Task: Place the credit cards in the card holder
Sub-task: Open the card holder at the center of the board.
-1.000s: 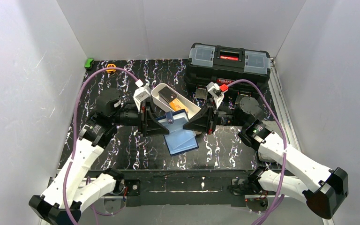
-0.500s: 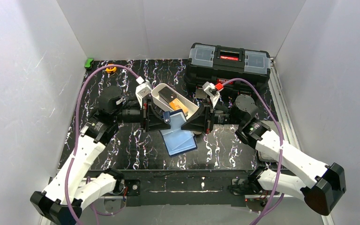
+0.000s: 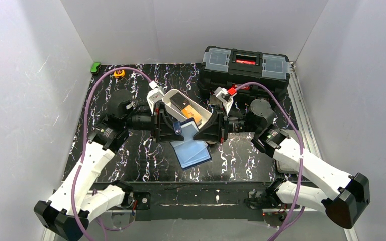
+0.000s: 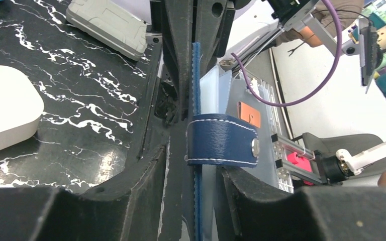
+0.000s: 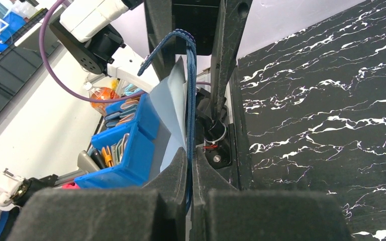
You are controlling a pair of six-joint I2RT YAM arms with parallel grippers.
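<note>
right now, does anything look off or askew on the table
Yes: the card holder isn't lying flat. Its upper flap stands on edge, pinched by the right fingers, while the left fingers sit loosely around it; the lower flap hangs in the air. The credit cards are in the white tray.

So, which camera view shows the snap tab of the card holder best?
The left wrist view: the snap tab sits central, its stitching and metal snap clear. The top view shows only a small dark flap on the card holder. The right wrist view sees it edge-on.
</note>
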